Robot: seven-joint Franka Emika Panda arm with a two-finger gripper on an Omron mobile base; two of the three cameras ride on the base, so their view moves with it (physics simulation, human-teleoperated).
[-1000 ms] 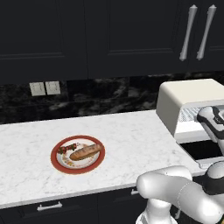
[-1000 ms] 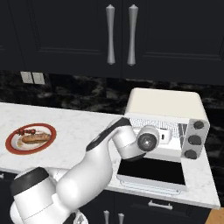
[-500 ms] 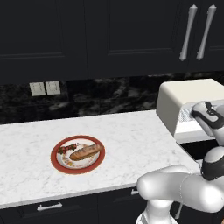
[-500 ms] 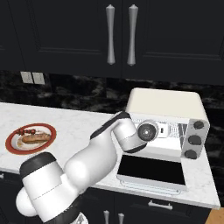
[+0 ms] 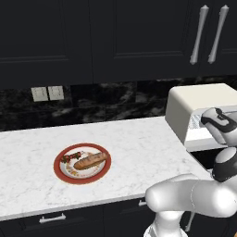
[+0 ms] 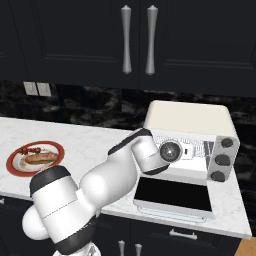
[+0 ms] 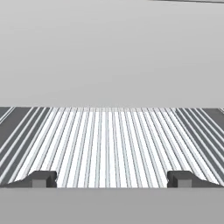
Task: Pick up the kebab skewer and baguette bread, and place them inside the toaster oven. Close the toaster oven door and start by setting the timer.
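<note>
While arm reaches into toaster oven [image 6: 187,120] | fingers [image 7: 41,178] spread wide over wire rack [image 7: 109,144], empty

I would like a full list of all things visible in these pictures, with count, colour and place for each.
toaster oven: one, cream-white, on the right part of the counter.
toaster oven door: one, dark glass in a white frame, folded down open in front of the oven.
wire rack: one, silver, inside the oven.
knobs: three, dark, on the oven's right front.
plate: one, red rim, on the left part of the counter.
baguette bread: one, golden-brown, on the plate.
kebab skewer: one, red and dark green, on the plate beside the bread.
counter: one, white marble.
cabinet handles: two, silver, on the black upper cabinets.
wall outlets: two, pale, on the dark backsplash.
gripper: one, dark tips, open, at the oven's mouth.
</note>
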